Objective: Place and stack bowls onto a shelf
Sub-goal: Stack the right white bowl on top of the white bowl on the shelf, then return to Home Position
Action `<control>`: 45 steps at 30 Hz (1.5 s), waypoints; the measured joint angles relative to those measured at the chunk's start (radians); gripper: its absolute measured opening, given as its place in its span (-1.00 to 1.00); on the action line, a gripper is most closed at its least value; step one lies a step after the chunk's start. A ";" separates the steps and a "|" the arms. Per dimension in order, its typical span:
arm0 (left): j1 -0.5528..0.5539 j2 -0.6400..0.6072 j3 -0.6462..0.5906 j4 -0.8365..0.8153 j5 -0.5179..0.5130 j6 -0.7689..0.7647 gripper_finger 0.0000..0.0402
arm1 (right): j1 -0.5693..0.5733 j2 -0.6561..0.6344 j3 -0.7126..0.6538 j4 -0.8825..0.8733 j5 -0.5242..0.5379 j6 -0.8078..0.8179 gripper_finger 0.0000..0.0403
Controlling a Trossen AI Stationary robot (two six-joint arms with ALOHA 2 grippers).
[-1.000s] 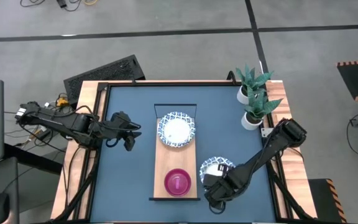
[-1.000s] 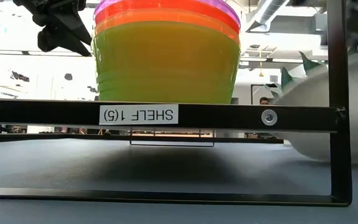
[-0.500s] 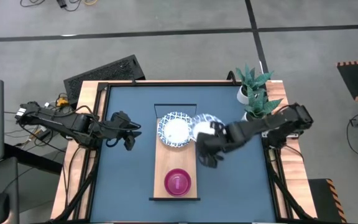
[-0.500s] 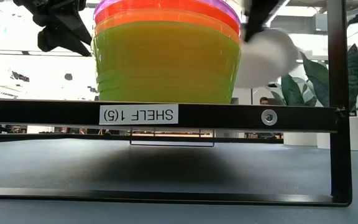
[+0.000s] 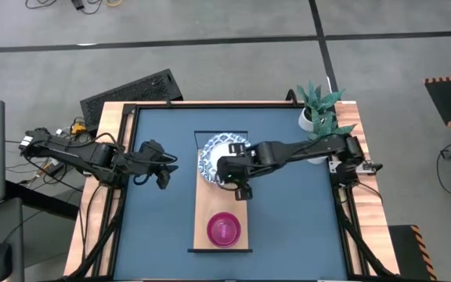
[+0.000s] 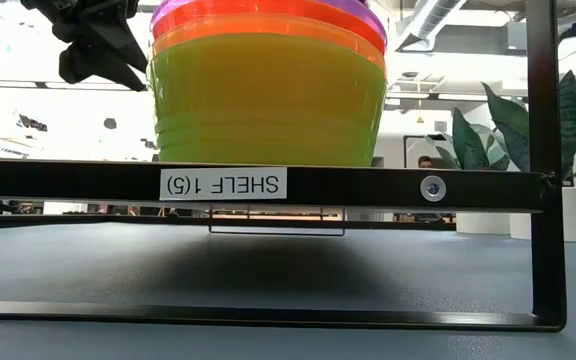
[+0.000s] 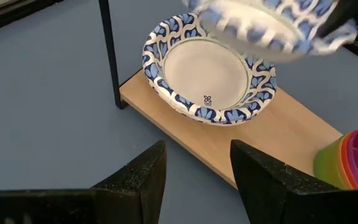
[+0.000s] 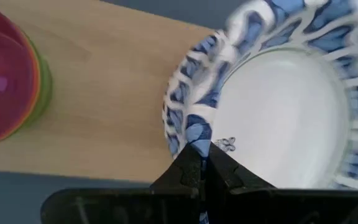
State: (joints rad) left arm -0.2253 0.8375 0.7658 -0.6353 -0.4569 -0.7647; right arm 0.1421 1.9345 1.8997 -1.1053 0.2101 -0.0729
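The shelf (image 5: 221,205) is a light-wood board lying along the middle of the blue table. A stack of coloured bowls (image 5: 224,229) stands on its near end. A white dish with a blue patterned rim (image 7: 207,78) sits on its far end. A second dish of the same kind (image 7: 266,25) hangs tilted just above the first, with my right gripper (image 8: 202,152) shut on it. My left gripper (image 7: 194,180) waits open to the left of the shelf, pointing at the far dish. The low view shows the bowl stack (image 6: 268,85) and my left gripper (image 6: 98,40). My right gripper pinches the upper dish's patterned rim (image 8: 194,134) between its two fingers, one above the rim and one under it. The fingers come slanting down from the table's right side. The dish is lifted clear and tilted, hanging over the dish on the shelf.
Two potted plants (image 5: 319,121) stand at the table's far right corner. The shelf's black frame (image 6: 268,185) rises at its ends, with a post (image 7: 109,50) beside the far dish. A black box lies beyond the table's far left edge.
My right gripper has lifted the second dish off the table to the right of the shelf's near end. It has carried it up, toward the far edge and leftward, rolling its wrist, until it hangs over the dish on the shelf. It stays shut on the rim.
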 joint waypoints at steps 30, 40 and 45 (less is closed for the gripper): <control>0.000 0.000 0.000 -0.004 -0.002 0.001 -0.19 | -0.074 0.149 0.009 0.057 -0.136 -0.112 -0.41; 0.000 0.000 0.000 0.008 -0.020 -0.010 -0.19 | -0.067 0.147 0.249 -0.119 -0.161 -0.018 0.02; 0.000 0.000 0.000 0.064 -0.027 -0.043 -0.19 | -0.006 0.108 0.421 -0.227 -0.158 0.114 0.06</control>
State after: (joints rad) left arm -0.2253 0.8375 0.7658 -0.5716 -0.4842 -0.8074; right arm 0.1359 2.0424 2.3206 -1.3325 0.0521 0.0416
